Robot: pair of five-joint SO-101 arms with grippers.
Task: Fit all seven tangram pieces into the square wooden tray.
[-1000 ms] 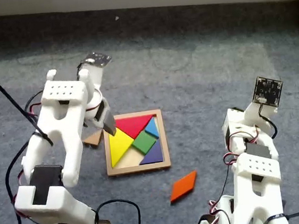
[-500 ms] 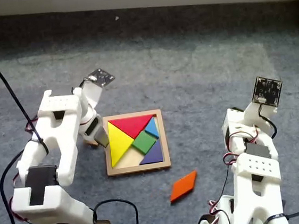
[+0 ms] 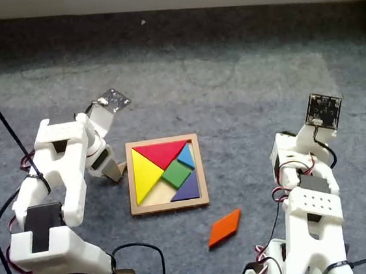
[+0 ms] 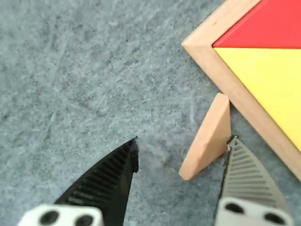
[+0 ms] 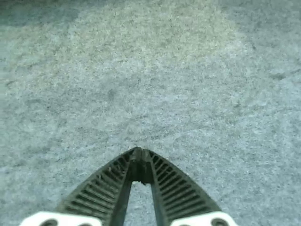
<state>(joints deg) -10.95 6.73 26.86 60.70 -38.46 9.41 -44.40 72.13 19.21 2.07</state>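
Left gripper (image 4: pixel 183 140) spread wide, straddling the tan triangle (image 4: pixel 209 136), which lies on the carpet (image 3: pixel 241 72) just outside the tray's (image 3: pixel 169 207) left rim, centre-left in the high view. Orange parallelogram (image 3: pixel 224 227) on carpet below the tray's lower-right corner. Right gripper (image 5: pixel 138 149) pinched closed, holding nothing.

My left gripper (image 4: pixel 182 140) hangs low on the left, fingers spread wide. My right gripper (image 5: pixel 139 150), fingers pressed together, seems folded back at the right.
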